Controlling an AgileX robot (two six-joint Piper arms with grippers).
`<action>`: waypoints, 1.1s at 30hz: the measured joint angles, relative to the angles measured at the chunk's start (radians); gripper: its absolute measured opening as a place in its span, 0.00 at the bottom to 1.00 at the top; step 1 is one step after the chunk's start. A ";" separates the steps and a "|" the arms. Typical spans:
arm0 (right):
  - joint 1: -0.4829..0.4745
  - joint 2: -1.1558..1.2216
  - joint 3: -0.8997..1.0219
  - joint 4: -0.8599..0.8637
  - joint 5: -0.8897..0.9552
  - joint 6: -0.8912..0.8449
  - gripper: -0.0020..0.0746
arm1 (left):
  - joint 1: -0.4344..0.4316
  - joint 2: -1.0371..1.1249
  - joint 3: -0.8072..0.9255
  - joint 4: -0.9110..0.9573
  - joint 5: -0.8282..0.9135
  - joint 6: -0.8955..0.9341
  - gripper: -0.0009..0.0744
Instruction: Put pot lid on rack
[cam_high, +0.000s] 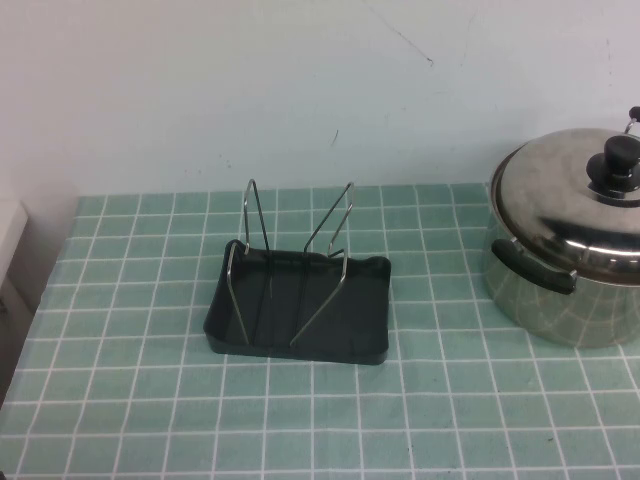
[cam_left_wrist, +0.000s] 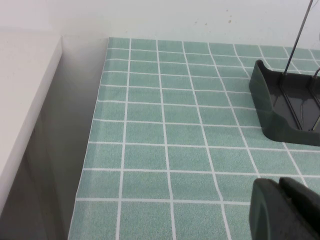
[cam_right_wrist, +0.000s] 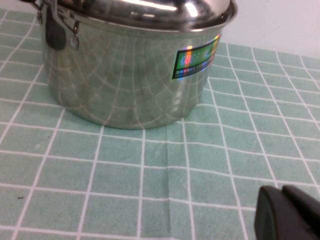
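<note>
We saw domed shiny steel pot lid (cam_high: 575, 190) on pot; wire-loop rack (cam_high: 297, 290) apart; left gripper (cam_left_wrist: 287, 210), right gripper (cam_right_wrist: 290, 212) low, both shut, empty; knob slip risk

The shiny domed pot lid (cam_high: 572, 190), black knob up, sits closed on its steel pot at my counter's right edge, well apart from the empty wire rack (cam_high: 298, 297) standing mid-counter.

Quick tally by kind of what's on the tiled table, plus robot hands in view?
pot lid: 1, closed on the pot
pot: 1
rack: 1, nothing in it
left hand: 1, low near the rack
right hand: 1, low near the pot
Total: 5
</note>
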 joint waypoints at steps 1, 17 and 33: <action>0.000 0.000 0.000 0.000 0.000 0.000 0.02 | 0.000 0.000 0.000 0.000 0.000 0.000 0.01; 0.000 0.000 0.000 -0.001 0.000 0.000 0.02 | 0.000 0.000 0.000 0.000 0.000 0.000 0.01; 0.000 0.000 0.000 -0.002 0.000 0.000 0.02 | 0.000 0.000 0.000 0.044 0.000 0.006 0.01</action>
